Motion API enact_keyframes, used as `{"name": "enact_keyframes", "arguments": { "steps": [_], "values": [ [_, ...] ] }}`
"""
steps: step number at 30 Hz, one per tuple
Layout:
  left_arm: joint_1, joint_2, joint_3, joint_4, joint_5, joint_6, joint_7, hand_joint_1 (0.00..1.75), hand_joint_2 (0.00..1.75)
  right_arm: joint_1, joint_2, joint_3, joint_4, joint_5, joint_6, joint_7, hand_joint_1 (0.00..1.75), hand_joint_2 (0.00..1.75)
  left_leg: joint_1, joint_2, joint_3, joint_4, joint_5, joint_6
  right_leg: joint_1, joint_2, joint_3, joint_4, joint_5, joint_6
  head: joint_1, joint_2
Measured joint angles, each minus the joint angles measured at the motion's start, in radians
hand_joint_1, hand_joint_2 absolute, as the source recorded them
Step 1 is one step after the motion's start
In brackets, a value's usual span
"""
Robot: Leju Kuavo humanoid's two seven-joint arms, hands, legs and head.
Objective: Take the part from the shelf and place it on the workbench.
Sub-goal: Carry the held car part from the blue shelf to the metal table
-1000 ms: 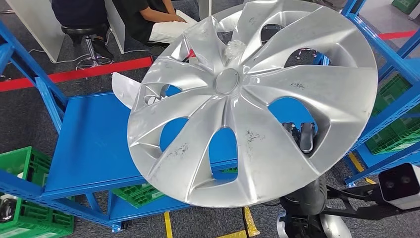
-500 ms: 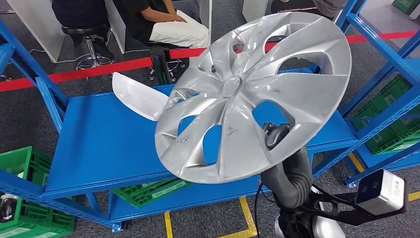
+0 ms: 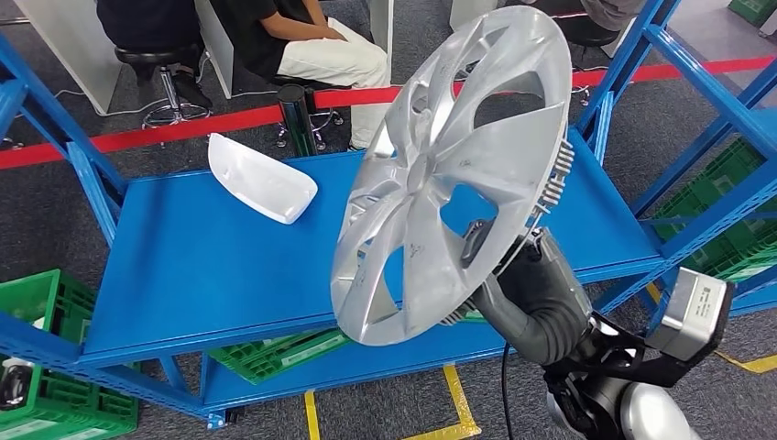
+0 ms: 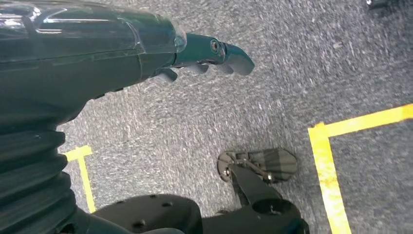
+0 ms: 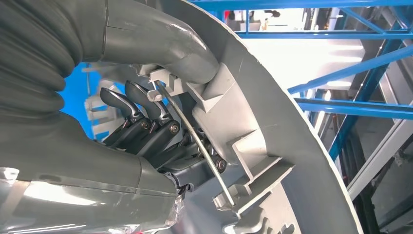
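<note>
Hubcap (image 3: 440, 174) above shelf (image 3: 202, 266); mirror cover (image 3: 259, 177) on shelf, left.

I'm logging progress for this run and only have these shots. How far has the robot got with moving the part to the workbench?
Done: the silver wheel cover is off the shelf, raised in the air. In hand: the right hand grips it at the rim from behind, tilted nearly on edge above the blue shelf. The left hand hangs over the floor, holding nothing. Left: carrying it over and setting it down; no workbench is identifiable here.

blue shelf (image 3: 183, 266), white curved part (image 3: 259, 177) lying on its back left area, grey carpeted floor (image 3: 55, 197) beneath
</note>
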State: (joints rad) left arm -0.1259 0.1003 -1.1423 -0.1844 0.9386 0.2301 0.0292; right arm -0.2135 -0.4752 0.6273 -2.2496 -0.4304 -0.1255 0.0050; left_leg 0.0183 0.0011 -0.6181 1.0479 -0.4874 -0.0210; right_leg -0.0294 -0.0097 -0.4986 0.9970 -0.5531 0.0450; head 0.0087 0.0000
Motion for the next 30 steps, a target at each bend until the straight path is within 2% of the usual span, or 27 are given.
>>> {"name": "enact_keyframes", "arguments": {
  "steps": [10,13,15,16,17,19,20,21,22,24,25,26,27,29,30],
  "values": [
    [0.000,-0.009,0.001,-0.001,-0.006,-0.007,-0.009,0.00,1.75,0.004,-0.029,-0.005,-0.031,0.006,-0.008,0.000,1.75,1.75,-0.001,0.000,0.000,0.002,-0.001,0.001,-0.001,0.000,0.000,-0.002,0.001,0.001,0.000,0.000],
    [0.000,-0.010,0.001,0.000,-0.009,-0.010,-0.007,0.00,1.75,0.010,-0.030,-0.006,-0.038,0.009,-0.011,-0.001,1.75,1.75,-0.006,0.000,0.001,0.002,-0.002,0.013,-0.005,0.000,0.004,-0.013,0.008,0.012,-0.005,0.000],
    [0.000,-0.012,0.000,-0.001,-0.011,-0.011,-0.005,0.00,1.75,0.015,-0.031,-0.009,-0.044,0.010,-0.013,-0.002,1.75,1.75,-0.001,0.001,0.012,-0.022,0.011,0.023,-0.006,0.001,0.007,-0.010,-0.001,0.017,-0.008,0.000],
    [-0.001,-0.013,0.000,-0.001,-0.011,-0.011,-0.005,0.00,1.75,0.017,-0.033,-0.011,-0.046,0.011,-0.013,-0.004,1.75,1.75,0.001,0.002,0.019,-0.035,0.018,0.028,-0.005,0.002,0.000,0.010,-0.020,0.018,-0.006,0.000],
    [-0.001,-0.015,0.000,-0.002,-0.011,-0.011,-0.005,0.00,1.75,0.019,-0.034,-0.013,-0.047,0.011,-0.014,-0.006,1.75,1.75,0.003,0.002,0.023,-0.044,0.023,0.030,-0.004,0.003,-0.016,0.052,-0.050,0.017,0.000,0.000],
    [-0.001,-0.018,0.001,-0.002,-0.012,-0.012,-0.006,0.00,1.75,0.023,-0.036,-0.014,-0.048,0.011,-0.015,-0.017,1.75,1.75,0.001,0.002,0.025,-0.047,0.025,0.032,-0.002,0.005,-0.069,0.174,-0.110,0.019,0.010,0.000],
    [-0.001,-0.020,0.001,-0.002,-0.012,-0.012,-0.006,0.00,1.75,0.025,-0.035,-0.015,-0.048,0.010,-0.015,-0.025,1.75,1.75,0.000,0.001,0.024,-0.047,0.025,0.031,-0.002,0.005,-0.090,0.221,-0.123,0.021,0.014,0.000],
    [0.000,-0.022,0.001,-0.002,-0.013,-0.012,-0.007,0.00,1.75,0.028,-0.035,-0.017,-0.047,0.008,-0.016,-0.036,1.75,1.75,0.000,0.000,0.024,-0.046,0.026,0.031,-0.003,0.005,-0.098,0.239,-0.117,0.022,0.015,0.000],
    [0.000,-0.025,0.000,-0.002,-0.013,-0.012,-0.008,0.00,1.75,0.031,-0.035,-0.020,-0.047,0.006,-0.016,-0.047,1.75,1.75,0.000,-0.001,0.024,-0.044,0.026,0.029,-0.004,0.005,-0.090,0.219,-0.091,0.024,0.017,0.000],
    [-0.001,-0.030,0.000,-0.003,-0.015,-0.012,-0.008,0.00,1.75,0.035,-0.035,-0.027,-0.047,0.003,-0.016,-0.061,1.75,1.75,0.003,-0.004,0.023,-0.040,0.025,0.021,-0.008,0.005,-0.038,0.103,-0.020,0.027,0.021,0.000],
    [-0.001,-0.032,0.000,-0.003,-0.016,-0.012,-0.008,0.00,1.75,0.035,-0.035,-0.029,-0.047,0.002,-0.016,-0.064,1.75,1.75,0.003,-0.005,0.020,-0.037,0.026,0.014,-0.008,0.008,-0.014,0.048,0.005,0.024,0.024,0.000],
    [-0.001,-0.033,0.000,-0.004,-0.017,-0.012,-0.008,0.00,1.75,0.036,-0.035,-0.032,-0.048,0.002,-0.016,-0.067,1.75,1.75,0.002,-0.005,0.017,-0.035,0.029,0.006,-0.008,0.010,0.000,0.012,0.016,0.019,0.025,0.000],
    [-0.001,-0.034,0.000,-0.004,-0.018,-0.012,-0.008,0.00,1.75,0.038,-0.034,-0.034,-0.049,0.002,-0.016,-0.070,1.75,1.75,0.001,-0.006,0.014,-0.034,0.032,-0.002,-0.005,0.013,0.003,0.000,0.017,0.011,0.025,0.000],
    [0.000,-0.034,0.000,-0.005,-0.019,-0.012,-0.008,0.00,1.75,0.042,-0.034,-0.037,-0.050,0.004,-0.015,-0.081,1.75,1.75,0.002,-0.004,0.009,-0.034,0.040,-0.017,-0.003,0.015,-0.009,0.001,0.025,-0.008,0.020,0.000],
    [0.001,-0.034,0.000,-0.005,-0.020,-0.012,-0.008,0.00,1.75,0.044,-0.033,-0.037,-0.051,0.006,-0.015,-0.087,1.75,1.75,0.004,-0.002,0.003,-0.029,0.031,-0.022,-0.002,0.013,-0.015,0.001,0.030,-0.019,0.016,0.000]
  ]
}}
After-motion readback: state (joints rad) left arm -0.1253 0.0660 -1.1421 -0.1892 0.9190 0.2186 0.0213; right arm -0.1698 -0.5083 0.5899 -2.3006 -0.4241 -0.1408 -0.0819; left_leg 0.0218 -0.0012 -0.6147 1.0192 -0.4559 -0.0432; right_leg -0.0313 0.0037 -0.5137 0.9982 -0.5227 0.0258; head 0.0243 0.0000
